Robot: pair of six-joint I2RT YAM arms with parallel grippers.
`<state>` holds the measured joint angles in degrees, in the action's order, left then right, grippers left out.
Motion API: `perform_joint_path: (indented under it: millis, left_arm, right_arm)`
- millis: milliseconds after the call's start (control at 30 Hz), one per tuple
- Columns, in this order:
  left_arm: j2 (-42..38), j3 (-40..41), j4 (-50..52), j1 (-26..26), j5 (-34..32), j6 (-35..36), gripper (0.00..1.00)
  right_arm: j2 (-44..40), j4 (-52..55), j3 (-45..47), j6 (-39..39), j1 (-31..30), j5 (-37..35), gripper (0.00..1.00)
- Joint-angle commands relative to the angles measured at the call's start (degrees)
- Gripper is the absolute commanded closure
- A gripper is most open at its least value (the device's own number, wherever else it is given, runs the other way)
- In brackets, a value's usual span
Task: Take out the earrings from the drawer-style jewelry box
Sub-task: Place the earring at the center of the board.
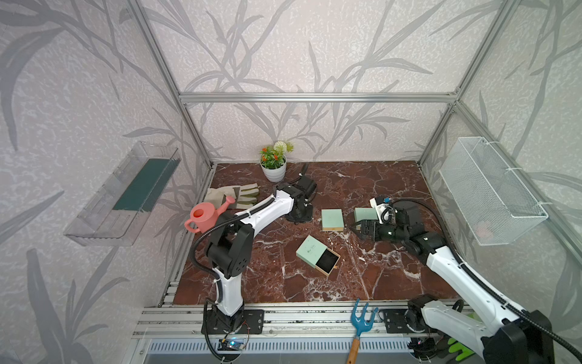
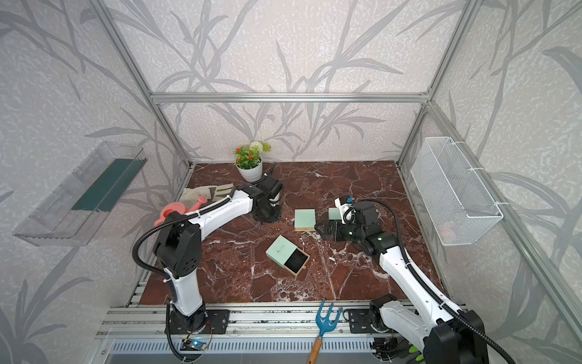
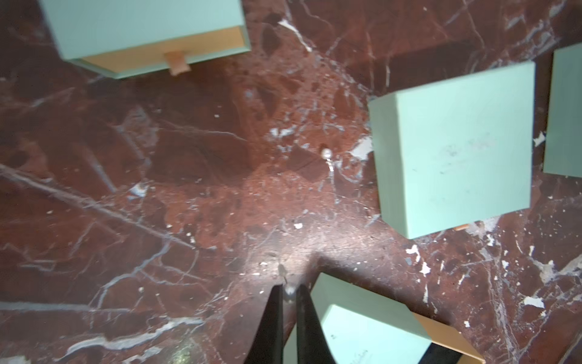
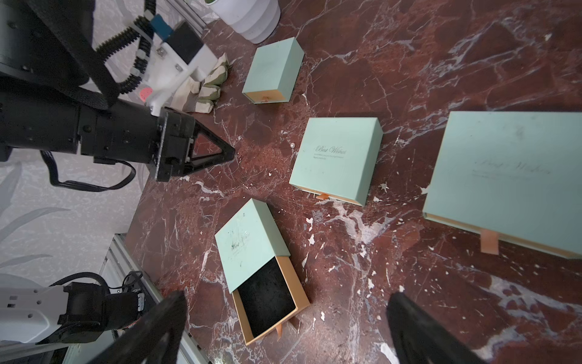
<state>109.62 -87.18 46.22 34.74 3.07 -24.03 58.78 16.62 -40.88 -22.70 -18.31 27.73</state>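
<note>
Beyond the open drawer (image 4: 266, 296) (black-lined), the left tool (image 3: 288, 294) seemingly pinches an earring (image 3: 289, 288).

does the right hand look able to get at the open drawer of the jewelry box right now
Probably yes. The right hand is open with the drawer in plain sight of its wrist camera, pulled out and uncovered; the left hand, shut on an earring, sits off to one side.

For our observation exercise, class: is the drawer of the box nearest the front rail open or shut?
Open. The drawer sticks well out of its green sleeve, with its black inside uncovered.
</note>
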Motion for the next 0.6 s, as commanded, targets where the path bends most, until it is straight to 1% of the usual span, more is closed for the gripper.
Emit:
perform_joint_path:
  millis: [0, 233, 567]
  left_arm:
    - [3.0, -2.5, 2.0, 2.3, 0.8, 0.4, 0.91]
    - [7.9, -4.6, 1.6, 3.8, 2.9, 0.8, 0.91]
    - [11.9, -7.7, 1.6, 3.8, 2.2, 1.1, 0.91]
  right_arm:
    - [-1.3, 0.4, 0.8, -0.2, 0.6, 1.1, 0.01]
    - [-2.9, 2.0, 1.2, 0.1, 1.1, 0.7, 0.01]
    - [-3.1, 2.5, 1.8, 0.2, 1.2, 1.2, 0.01]
